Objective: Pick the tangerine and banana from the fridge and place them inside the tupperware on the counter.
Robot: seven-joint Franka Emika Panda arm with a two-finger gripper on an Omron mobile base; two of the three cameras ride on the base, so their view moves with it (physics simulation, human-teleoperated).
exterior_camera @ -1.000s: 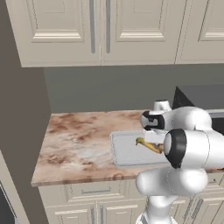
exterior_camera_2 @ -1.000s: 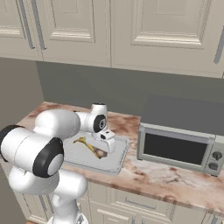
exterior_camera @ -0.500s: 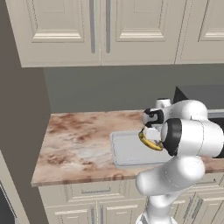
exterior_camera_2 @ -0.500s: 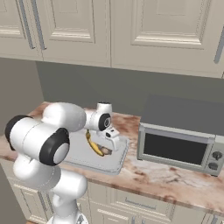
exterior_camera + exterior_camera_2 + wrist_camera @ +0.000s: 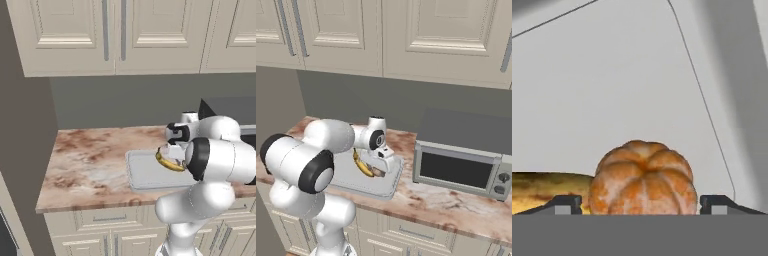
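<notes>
The pale grey tupperware [image 5: 145,172] [image 5: 368,186] sits on the pinkish marbled counter [image 5: 90,162]. My gripper [image 5: 172,150] [image 5: 383,162] [image 5: 642,205] hangs low over its right part, open, fingertips [image 5: 562,205] spread wide. In the hand view the orange tangerine [image 5: 643,177] rests on the tupperware floor [image 5: 622,90], framed between the tips with a small gap on each side. The yellow banana [image 5: 542,187] [image 5: 169,163] [image 5: 362,165] is just beside it, by the left fingertip. I cannot tell whether the banana still touches a finger. The fridge interior is out of view.
A grey microwave [image 5: 461,167] stands on the counter right of the tupperware, close to my hand. Cream wall cabinets [image 5: 115,35] hang above. A tall dark grey panel [image 5: 25,140] bounds the counter's left end. Drawers [image 5: 110,220] lie under the counter edge.
The arm raised the banana over the tupperware, then held still. The fingers have since spread wide. The banana sits about where it was half a second ago.
</notes>
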